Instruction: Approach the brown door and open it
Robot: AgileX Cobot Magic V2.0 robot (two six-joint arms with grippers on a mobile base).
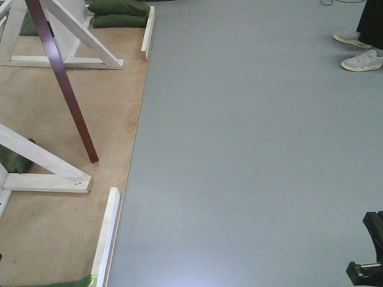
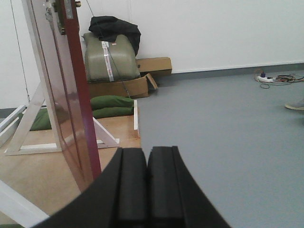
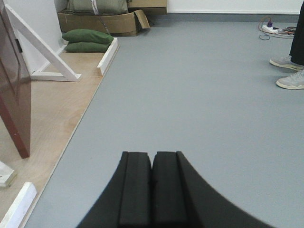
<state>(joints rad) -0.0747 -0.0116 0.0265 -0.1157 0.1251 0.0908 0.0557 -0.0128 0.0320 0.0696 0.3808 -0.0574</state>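
The tall brown door (image 2: 81, 95) stands upright off to the left, nearer the left gripper (image 2: 147, 156) than the right gripper (image 3: 152, 159), and both grippers are pressed together with nothing in them.

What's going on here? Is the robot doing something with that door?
A two-armed robot sits beside a glossy reddish-brown wooden door on a plywood platform, braced by white wooden frames. The door's narrow edge faces the robot, so it looks swung open. Neither arm touches it: the left gripper and right gripper have their fingers pressed together, holding nothing. Someone in grey sneakers stands nearby.
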